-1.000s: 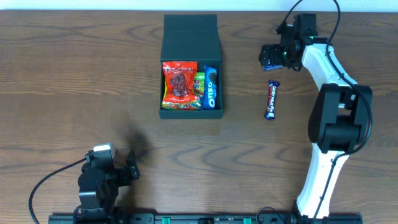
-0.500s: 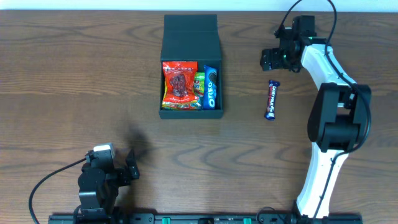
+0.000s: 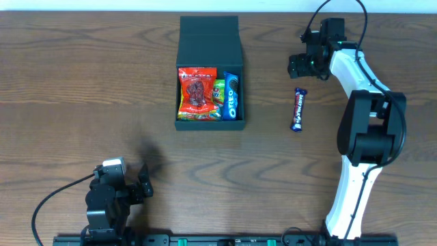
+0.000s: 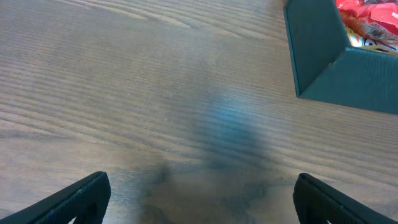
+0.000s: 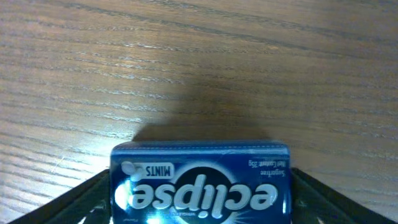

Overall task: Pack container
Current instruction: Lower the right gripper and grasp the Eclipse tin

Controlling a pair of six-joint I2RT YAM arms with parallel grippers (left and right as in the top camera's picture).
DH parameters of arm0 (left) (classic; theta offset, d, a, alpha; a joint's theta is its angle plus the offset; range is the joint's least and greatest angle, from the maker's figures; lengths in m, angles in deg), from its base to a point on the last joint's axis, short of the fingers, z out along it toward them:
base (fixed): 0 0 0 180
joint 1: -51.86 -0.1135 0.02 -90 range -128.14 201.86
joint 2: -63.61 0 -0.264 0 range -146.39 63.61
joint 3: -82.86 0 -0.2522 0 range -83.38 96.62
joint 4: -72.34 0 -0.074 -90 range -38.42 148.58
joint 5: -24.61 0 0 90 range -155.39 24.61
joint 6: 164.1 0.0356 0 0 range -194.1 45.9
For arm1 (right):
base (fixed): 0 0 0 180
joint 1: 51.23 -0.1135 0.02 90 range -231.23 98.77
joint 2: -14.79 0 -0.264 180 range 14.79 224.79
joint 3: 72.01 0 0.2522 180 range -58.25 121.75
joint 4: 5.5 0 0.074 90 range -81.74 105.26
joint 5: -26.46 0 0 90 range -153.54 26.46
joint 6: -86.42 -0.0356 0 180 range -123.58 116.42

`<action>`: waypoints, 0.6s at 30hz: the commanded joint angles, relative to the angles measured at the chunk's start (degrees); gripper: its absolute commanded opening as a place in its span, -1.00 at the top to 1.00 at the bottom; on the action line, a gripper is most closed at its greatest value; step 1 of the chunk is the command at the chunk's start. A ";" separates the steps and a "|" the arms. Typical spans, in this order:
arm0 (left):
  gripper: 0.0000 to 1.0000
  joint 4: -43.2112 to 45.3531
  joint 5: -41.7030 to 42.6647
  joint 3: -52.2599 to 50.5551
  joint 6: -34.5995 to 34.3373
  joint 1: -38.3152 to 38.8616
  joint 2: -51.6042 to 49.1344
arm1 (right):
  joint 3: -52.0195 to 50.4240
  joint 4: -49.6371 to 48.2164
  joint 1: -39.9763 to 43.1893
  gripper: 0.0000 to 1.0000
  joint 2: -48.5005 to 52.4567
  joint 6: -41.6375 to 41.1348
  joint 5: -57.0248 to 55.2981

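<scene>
The dark teal-green container (image 3: 209, 48) stands open at the table's back middle, its flap lid folded back. Inside lie a red snack packet (image 3: 196, 92), a green packet and a blue Oreo pack (image 3: 231, 96). Its near corner shows in the left wrist view (image 4: 323, 62). My right gripper (image 3: 299, 65) is at the back right, shut on a blue Eclipse mints tin (image 5: 200, 183) held above the wood. A dark blue candy bar (image 3: 298, 108) lies on the table just in front of it. My left gripper (image 4: 199, 199) is open and empty over bare wood at the front left.
The right arm's white links (image 3: 355, 75) curve from the front right base up to the back right. The table's back edge (image 3: 102, 14) runs just behind the container. A black cable loops by the left arm's base (image 3: 48, 201).
My right gripper has shifted slightly toward the front, onto the mints tin. The left arm has not moved.
</scene>
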 commanded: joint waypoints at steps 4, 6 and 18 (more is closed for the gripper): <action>-0.90 -0.37 -0.39 -0.37 -0.66 -0.28 0.35 | 0.52 -0.02 -0.83 -0.48 1.05 0.50 -0.33; -0.90 -0.37 -0.39 -0.37 -0.66 -0.28 0.35 | 0.52 0.11 -0.92 -0.41 1.01 0.20 -0.35; -0.91 -0.37 -0.39 -0.37 -0.66 -0.28 0.35 | 6.54 6.84 -4.11 -0.15 -7.26 -6.01 2.49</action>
